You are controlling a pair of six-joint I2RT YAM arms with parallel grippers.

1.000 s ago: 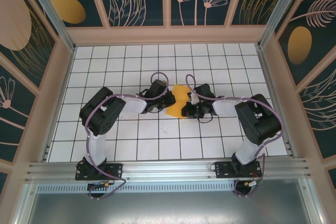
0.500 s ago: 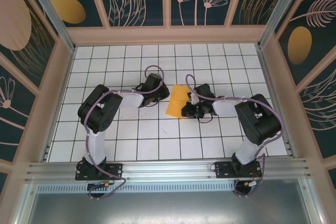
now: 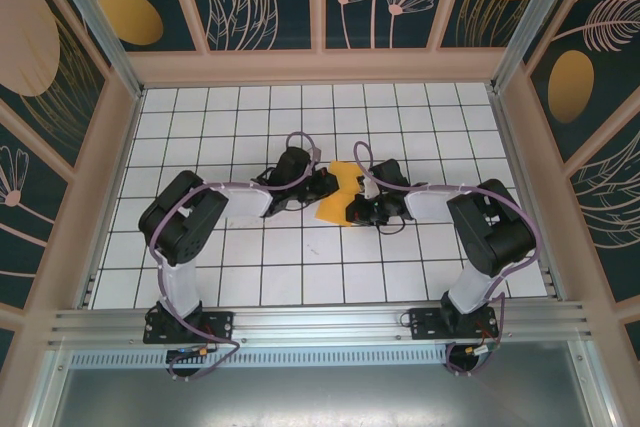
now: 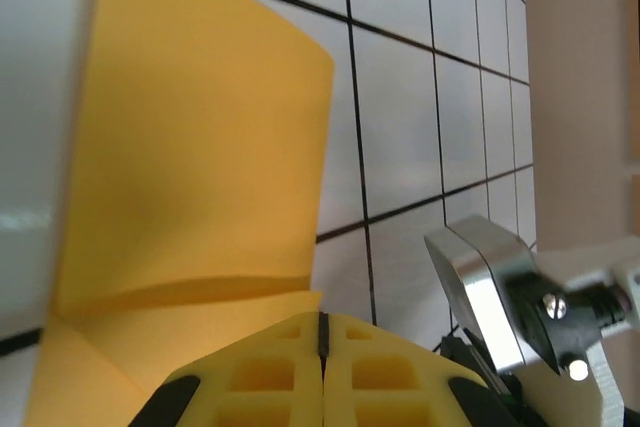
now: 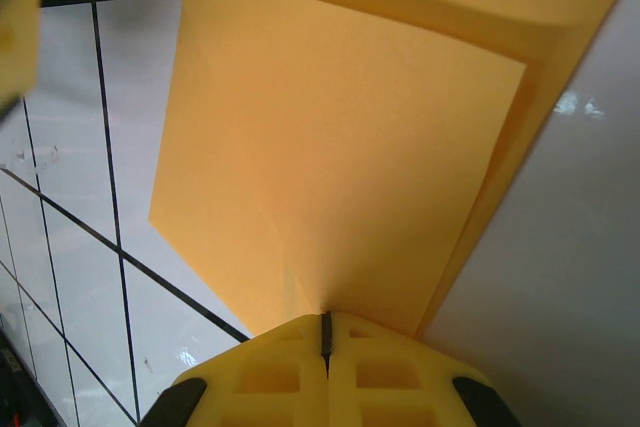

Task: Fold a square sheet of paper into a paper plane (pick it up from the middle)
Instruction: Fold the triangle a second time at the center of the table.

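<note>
Square sheet of paper (image 3: 338, 192), thin and orange-yellow, lies partly folded at the middle of the white grid table (image 3: 300, 277), between the two arms' pincers, with only the right one down at it. In the top view its long axis runs from the far side toward the arm bases, with the near end leaning a little left. No pointed nose is formed yet, so it has no clear heading.

The left wrist view shows one flap of the paper (image 4: 200, 147) standing up from a crease.

The right gripper (image 5: 325, 325) is closed with the sheet (image 5: 330, 167) running into the seam of its fingers, so it appears to be pinching the paper. The left gripper (image 4: 322, 332) is closed too, its tips raised above the paper and not pressing it.

Likely risks are these. If the right arm pulls sideways, the thin sheet could tear or slide out of the right pinch. An uneven press would set a crooked crease. Once released, the raised flap may spring back open.
</note>
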